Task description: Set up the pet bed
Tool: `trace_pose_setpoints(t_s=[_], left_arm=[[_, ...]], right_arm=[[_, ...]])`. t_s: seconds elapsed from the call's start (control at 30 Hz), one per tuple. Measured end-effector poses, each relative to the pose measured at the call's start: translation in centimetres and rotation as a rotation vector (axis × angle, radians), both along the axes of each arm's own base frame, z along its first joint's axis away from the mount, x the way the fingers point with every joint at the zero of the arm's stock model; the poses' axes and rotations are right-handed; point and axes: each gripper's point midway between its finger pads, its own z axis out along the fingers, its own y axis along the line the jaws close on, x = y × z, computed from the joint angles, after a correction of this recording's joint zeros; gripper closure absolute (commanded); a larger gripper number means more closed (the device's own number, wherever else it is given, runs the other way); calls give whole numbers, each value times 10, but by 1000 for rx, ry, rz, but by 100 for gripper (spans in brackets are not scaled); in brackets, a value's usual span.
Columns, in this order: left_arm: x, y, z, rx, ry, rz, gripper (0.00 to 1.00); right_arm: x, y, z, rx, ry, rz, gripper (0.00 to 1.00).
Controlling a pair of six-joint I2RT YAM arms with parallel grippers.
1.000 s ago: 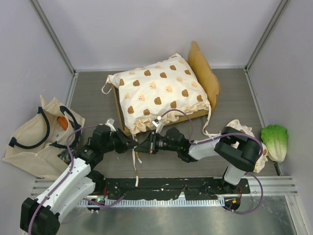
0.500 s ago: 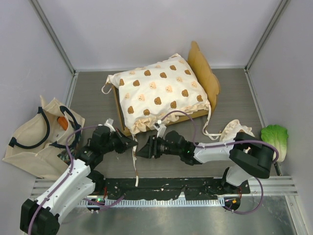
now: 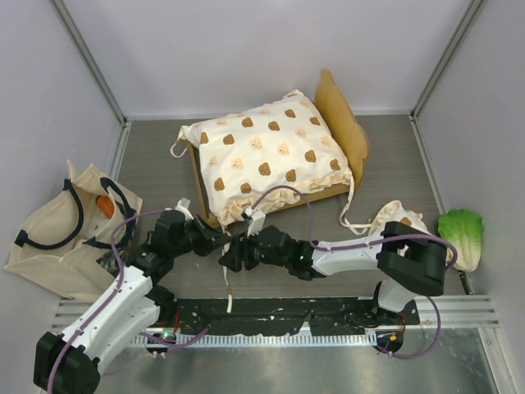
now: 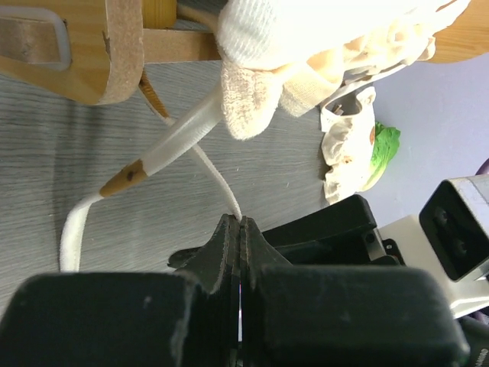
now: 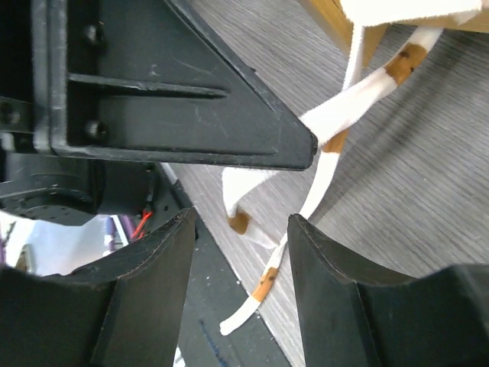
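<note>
The pet bed (image 3: pixel 337 112) is a light-wood frame with a scalloped headboard, standing mid-table under a cream bear-print cushion (image 3: pixel 267 156). Cream tie straps (image 3: pixel 226 272) hang from the cushion's near left corner onto the table. My left gripper (image 3: pixel 221 240) sits just in front of that corner; in the left wrist view it (image 4: pixel 241 223) is shut on a thin white tie (image 4: pixel 218 180). My right gripper (image 3: pixel 226 256) is right beside it, jaws open. In the right wrist view it (image 5: pixel 241 218) straddles loose tie ends (image 5: pixel 263 294) without touching them.
A beige tote bag (image 3: pixel 57 234) with black handles lies at the left. A green lettuce toy (image 3: pixel 461 234) rests against the right wall, with a small cream cloth (image 3: pixel 398 215) beside it. A black rail (image 3: pixel 287 316) runs along the near edge.
My right gripper has opened, let go of the tie and turned beside the left gripper. My left gripper has closed on the thin tie.
</note>
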Motion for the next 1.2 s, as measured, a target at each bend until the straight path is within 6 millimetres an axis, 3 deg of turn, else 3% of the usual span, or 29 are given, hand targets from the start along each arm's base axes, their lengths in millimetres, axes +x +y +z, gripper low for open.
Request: trace_pose_setpoints(t_s=[0.1, 0.2, 0.23, 0.33, 0.43, 0.47, 0.53, 0.57, 0.6, 0.87, 1.2], left_arm=[[1, 0, 1, -4, -2, 2, 100], [1, -1, 2, -12, 4, 8, 100], [1, -1, 2, -14, 4, 9, 100], [2, -1, 3, -19, 1, 11, 100], [2, -1, 5, -22, -5, 12, 99], [2, -1, 6, -23, -10, 13, 86], [3, 0, 7, -20, -21, 17, 80], [3, 1, 8, -19, -24, 21, 67], [2, 1, 7, -15, -27, 21, 63], [-2, 5, 6, 6, -41, 11, 52], [-17, -2, -2, 1, -30, -71, 51]], right_arm=[[5, 3, -9, -42, -54, -30, 46], [6, 2, -25, -97, -107, -46, 72], [6, 2, -29, -110, -124, -49, 88], [8, 3, -31, -120, -164, -51, 99], [7, 5, -27, -102, -192, -47, 99], [6, 4, -26, -99, -196, -45, 99], [4, -3, -27, -95, -197, -42, 99], [2, -6, -28, -94, -196, -39, 99], [1, -8, -27, -91, -193, -36, 99], [-15, -15, -17, -40, -167, 20, 99], [-21, -15, -9, 8, -150, 65, 99]])
